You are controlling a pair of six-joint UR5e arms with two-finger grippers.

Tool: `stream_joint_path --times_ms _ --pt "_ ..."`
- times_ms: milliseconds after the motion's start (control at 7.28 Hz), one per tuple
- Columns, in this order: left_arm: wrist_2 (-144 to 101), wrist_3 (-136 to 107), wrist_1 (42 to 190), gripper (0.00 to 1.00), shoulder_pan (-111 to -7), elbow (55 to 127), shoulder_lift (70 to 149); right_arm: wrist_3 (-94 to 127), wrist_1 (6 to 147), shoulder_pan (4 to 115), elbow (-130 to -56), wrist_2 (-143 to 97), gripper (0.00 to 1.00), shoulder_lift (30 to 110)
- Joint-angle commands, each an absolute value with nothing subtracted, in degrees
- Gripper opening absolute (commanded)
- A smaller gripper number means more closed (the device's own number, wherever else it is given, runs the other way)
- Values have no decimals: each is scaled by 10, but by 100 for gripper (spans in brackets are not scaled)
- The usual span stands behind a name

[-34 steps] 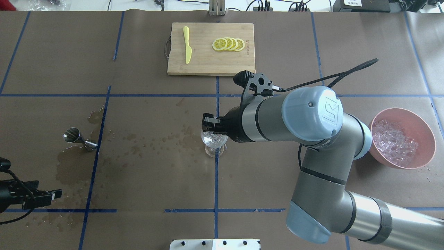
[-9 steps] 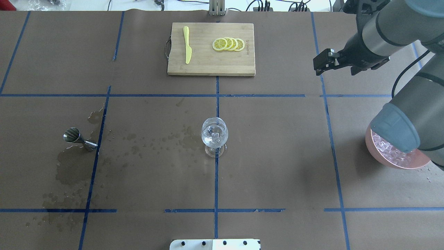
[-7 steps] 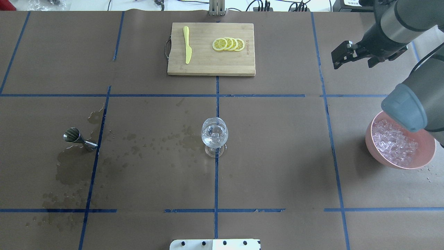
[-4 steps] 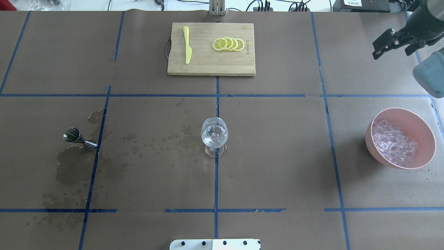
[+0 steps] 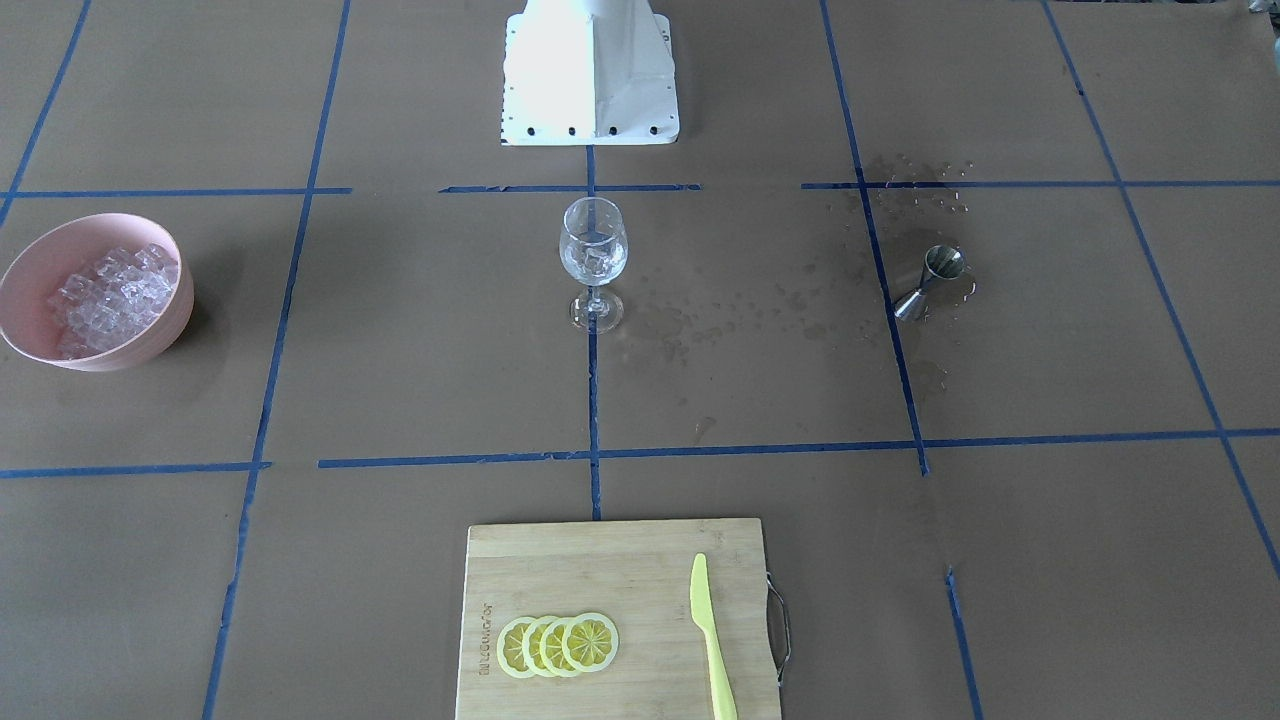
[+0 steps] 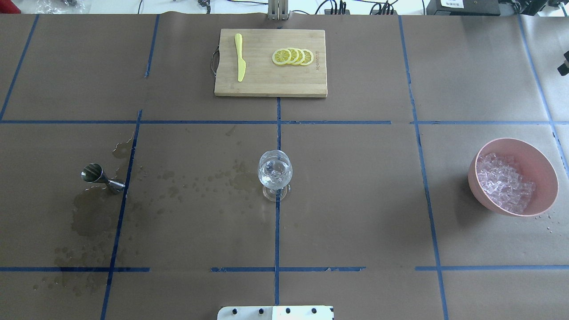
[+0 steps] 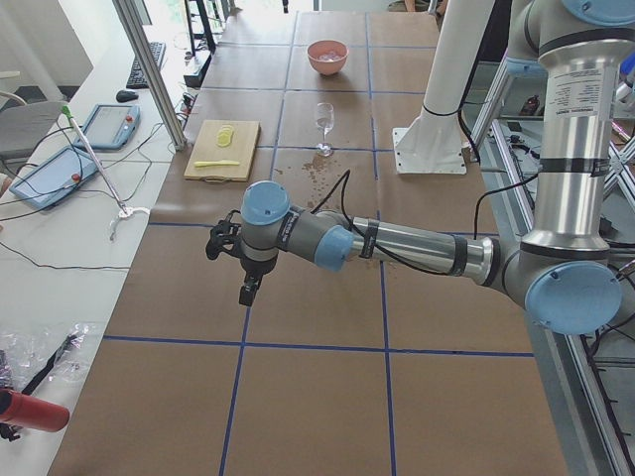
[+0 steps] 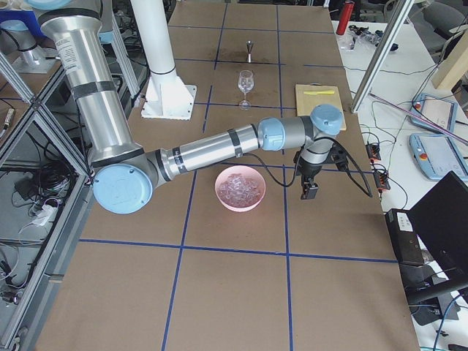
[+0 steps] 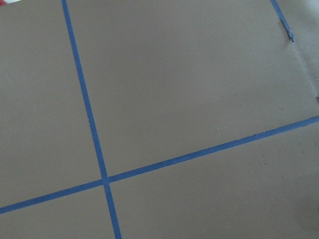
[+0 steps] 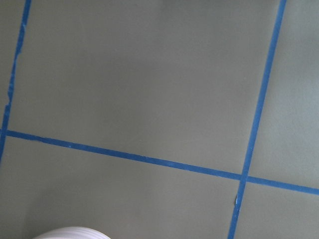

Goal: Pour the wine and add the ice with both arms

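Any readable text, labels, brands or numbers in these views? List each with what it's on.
No text is legible.
Dark mark on the bamboo cutting board: too small to read.
Printed label on the left arm: blurred.
Printed label on the right arm: blurred.
White sticker on the black box: too small.

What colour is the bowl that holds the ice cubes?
The bowl is pale pink; the overhead view shows it best.

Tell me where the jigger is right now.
In the overhead view the jigger sits on the robot's left side, next to a blue tape line and a wet patch, roughly level with the wine glass at the centre.
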State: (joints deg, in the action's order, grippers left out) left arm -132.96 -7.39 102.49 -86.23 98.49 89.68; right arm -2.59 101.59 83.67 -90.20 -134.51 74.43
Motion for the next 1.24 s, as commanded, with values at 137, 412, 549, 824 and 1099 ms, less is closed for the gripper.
stream_joint_path --times_ms 137,412,549,824,1099 --pt "-1331 -53 1021 100 -880 913 883 -47 968 861 -885 -1354 100 806" --pt "-1331 -27 1014 100 -881 914 870 -48 956 861 -878 -1349 100 816" --pt "-1331 -27 1014 100 -881 916 866 -48 949 878 -873 -1350 100 823" --pt "-1331 -27 1014 100 -882 918 864 -48 946 895 -870 -1353 100 847" --pt "-1331 -27 1014 100 -882 918 863 -46 917 917 -865 -1356 100 853"
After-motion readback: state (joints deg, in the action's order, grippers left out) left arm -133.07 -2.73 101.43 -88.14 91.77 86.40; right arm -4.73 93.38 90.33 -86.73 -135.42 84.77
